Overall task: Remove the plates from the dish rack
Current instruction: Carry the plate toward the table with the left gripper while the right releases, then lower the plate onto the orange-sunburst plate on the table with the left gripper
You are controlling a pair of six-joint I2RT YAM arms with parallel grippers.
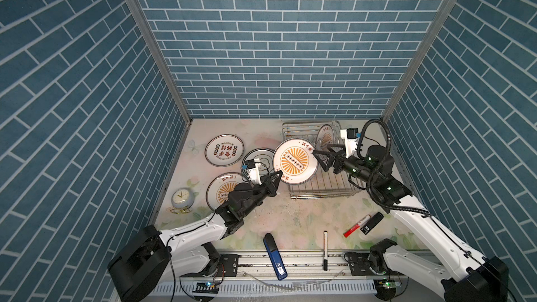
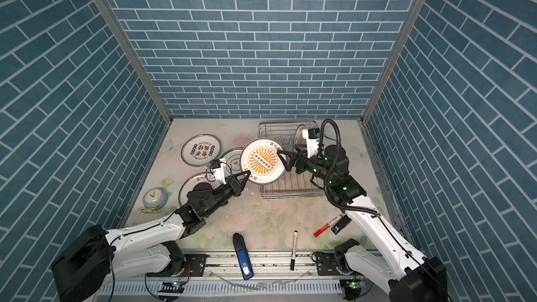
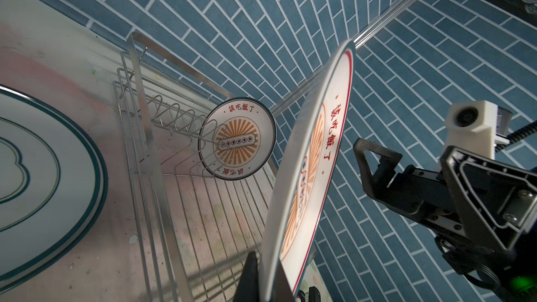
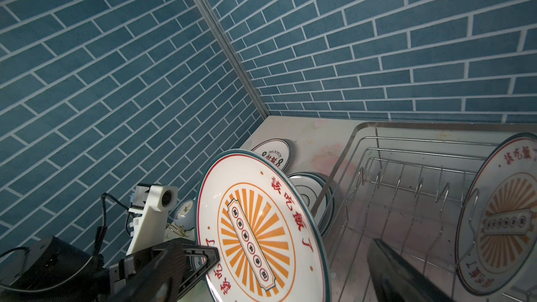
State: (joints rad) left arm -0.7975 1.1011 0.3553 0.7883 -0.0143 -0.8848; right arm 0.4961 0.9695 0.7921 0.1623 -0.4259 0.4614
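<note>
Sunburst plate (image 1: 294, 160) above floral tabletop (image 1: 290, 216), blue brick walls (image 1: 261, 39) around.
We pinch its rim with left gripper (image 1: 279, 173); right gripper (image 1: 319, 160) gapes alongside.

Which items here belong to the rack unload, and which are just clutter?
Job: held plate, plate in rack, dish rack, lettered plate, emblem plate, table sunburst plate.
Clutter: clock, red marker, black pen, blue device, black box.

Bright, even light falls from above — soft shadows lie on the desk (image 1: 290, 222) beneath the left pincer (image 1: 280, 172). The walls (image 1: 58, 82) bow toward the frame edges. The right pincer (image 1: 319, 160) has a near finger (image 4: 406, 274) that is blurred and dark — the plate (image 4: 255, 228) beside it shows a faint sheen.
</note>
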